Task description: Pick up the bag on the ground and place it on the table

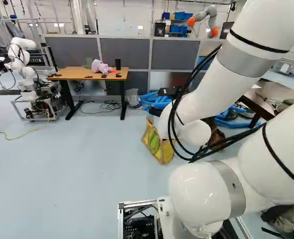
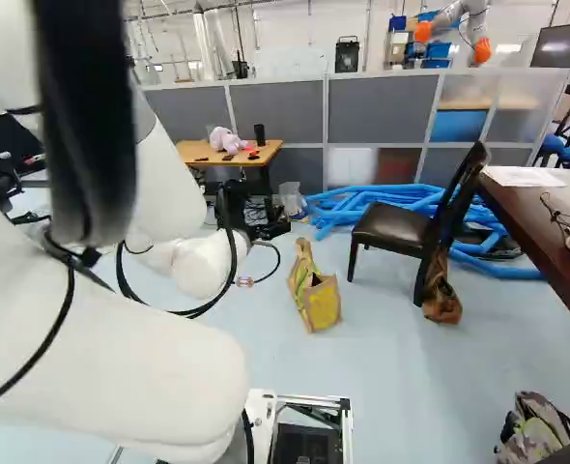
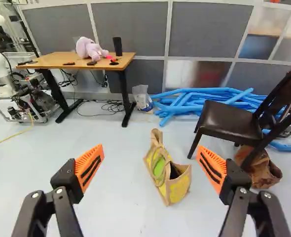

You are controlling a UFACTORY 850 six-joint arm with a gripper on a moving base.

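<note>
Tan, with yellow and green panels, the bag [image 3: 176, 187] stands on the floor [image 3: 121, 202] ahead of my gripper [image 2: 266, 230], fingers spread wide, released. Near it stands a dark chair [image 3: 229, 120]; blue tubes [image 3: 214, 94] lie behind. Its long axis slants away from me toward the table [image 3: 61, 60].

Two base views from behind the arm [image 1: 204, 191], facing ahead, slightly down, wrist view closer (light wooden table [image 3: 56, 59] in all three)
</note>
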